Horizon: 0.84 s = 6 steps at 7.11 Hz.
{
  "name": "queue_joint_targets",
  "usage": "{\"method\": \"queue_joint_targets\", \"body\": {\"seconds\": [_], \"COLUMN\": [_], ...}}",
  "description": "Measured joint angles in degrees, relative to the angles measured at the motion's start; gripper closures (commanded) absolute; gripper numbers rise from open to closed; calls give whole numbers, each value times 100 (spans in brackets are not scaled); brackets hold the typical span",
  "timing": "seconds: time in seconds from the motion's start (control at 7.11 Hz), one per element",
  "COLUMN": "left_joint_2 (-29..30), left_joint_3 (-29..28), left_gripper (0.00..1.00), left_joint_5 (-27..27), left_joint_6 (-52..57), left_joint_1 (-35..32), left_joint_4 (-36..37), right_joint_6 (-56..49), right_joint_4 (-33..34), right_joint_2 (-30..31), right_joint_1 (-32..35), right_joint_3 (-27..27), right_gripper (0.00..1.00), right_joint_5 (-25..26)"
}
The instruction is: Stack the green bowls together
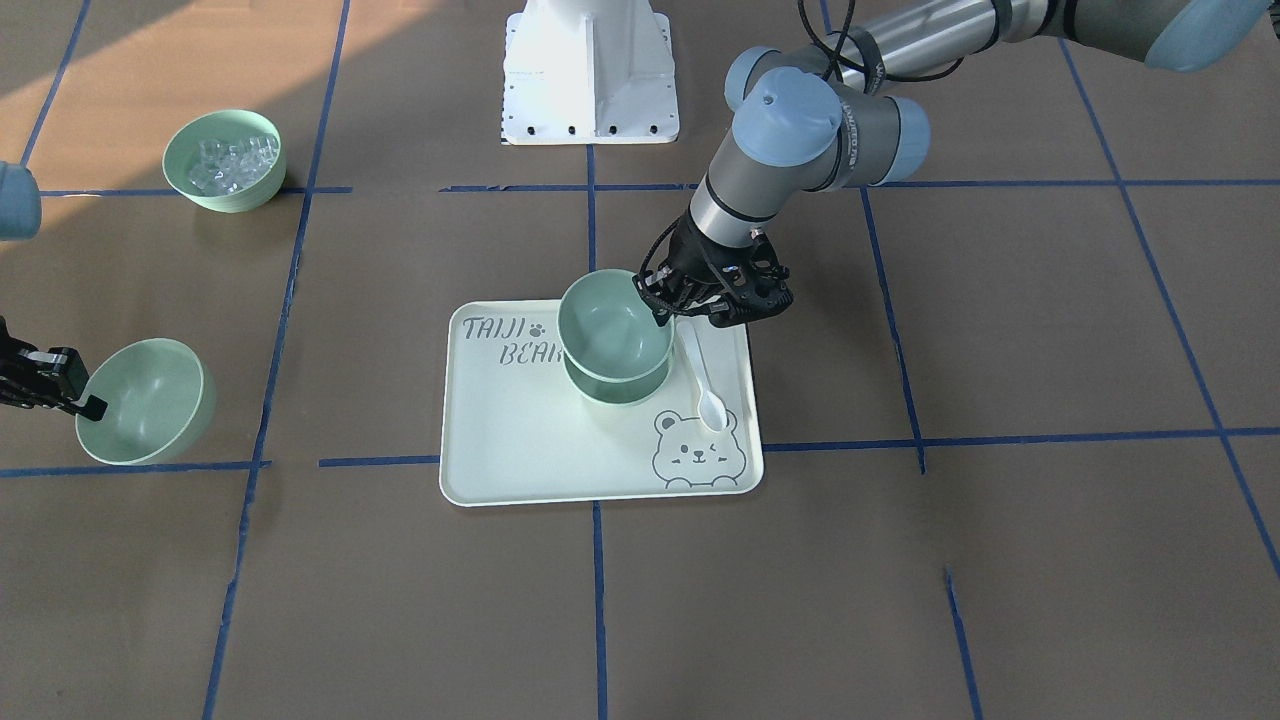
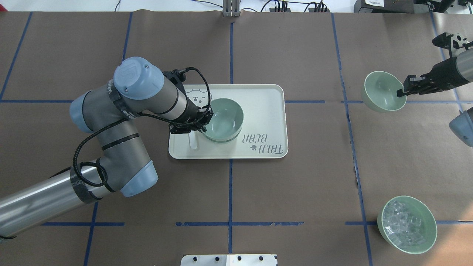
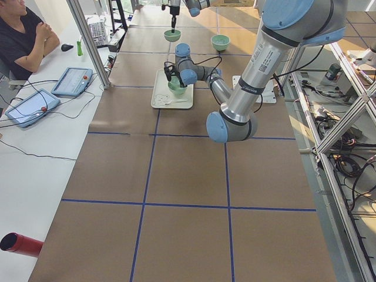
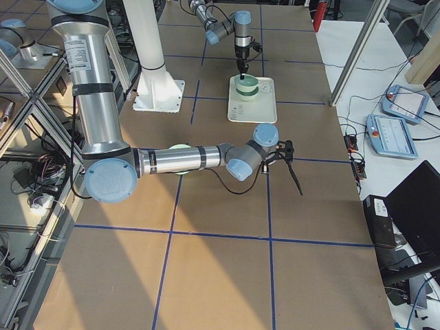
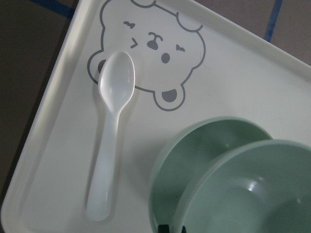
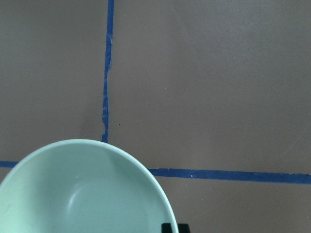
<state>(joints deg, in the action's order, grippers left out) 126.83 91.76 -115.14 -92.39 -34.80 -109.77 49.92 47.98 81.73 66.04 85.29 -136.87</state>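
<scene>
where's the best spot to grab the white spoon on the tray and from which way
Grip the spoon mid-handle, coming straight down from above and closing across its narrow width. It lies flat on the tray, so nothing fits under it. The stacked green bowls stand close beside the handle's tip, so a grip nearer the scoop likely leaves more room.

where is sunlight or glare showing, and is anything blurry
Front-facing view: a warm sun patch on the table near the bowl of ice cubes, white robot base blown out. Exterior right view: slanted sun bands across the near table. Right wrist view: the close green bowl looks slightly soft.
</scene>
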Motion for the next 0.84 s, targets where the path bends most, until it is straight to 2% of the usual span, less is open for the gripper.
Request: {"method": "queue_joint_targets", "body": {"seconds": [0.42, 0.56, 0.7, 0.84], "left_joint_2": [-1, 1, 5, 9], "left_joint_3": [-68, -110, -150, -206], "left_gripper": [100, 72, 1, 0], "left_joint_5": [51, 52, 53, 53], "left_joint_6": [-9, -15, -27, -41], "left_joint_1": [-39, -48, -50, -53], "left_joint_4": [-84, -133, -182, -287], "right_joint_6": [0, 0, 0, 0], "right_joint_4": [1, 1, -1, -5], "right_joint_2": [1, 3, 7, 7], "right_joint_1": [-2, -3, -2, 0], "right_joint_3": [4, 5, 5, 5], "right_gripper": [100, 100, 100, 100], "right_joint_5": [3, 3, 3, 3]}}
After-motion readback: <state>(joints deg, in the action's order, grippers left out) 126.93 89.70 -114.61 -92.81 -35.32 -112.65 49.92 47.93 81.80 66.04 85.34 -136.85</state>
